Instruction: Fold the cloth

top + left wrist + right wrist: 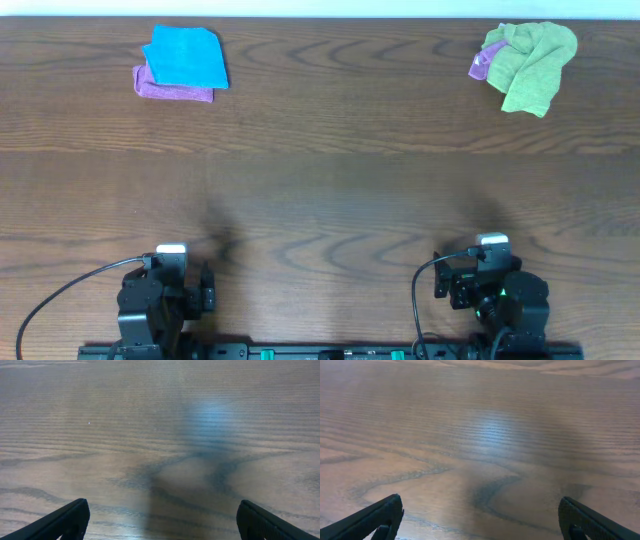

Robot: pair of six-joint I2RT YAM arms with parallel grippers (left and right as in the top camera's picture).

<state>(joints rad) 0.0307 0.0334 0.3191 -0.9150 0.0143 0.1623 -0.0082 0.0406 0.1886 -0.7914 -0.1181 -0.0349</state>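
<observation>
A crumpled green cloth [535, 62] lies at the far right of the table on top of a purple cloth [482, 64] that peeks out at its left. A folded blue cloth [186, 57] sits on a folded purple cloth [172, 87] at the far left. My left gripper [172, 262] rests near the front edge at the left, open and empty; its wrist view [161, 519] shows only bare wood between the fingers. My right gripper [492, 252] rests near the front edge at the right, open and empty, also over bare wood [480, 519].
The wooden table [320, 190] spreads between the cloths at the back and the arm bases at the front. Black cables [60, 295] run from each gripper toward the front edge.
</observation>
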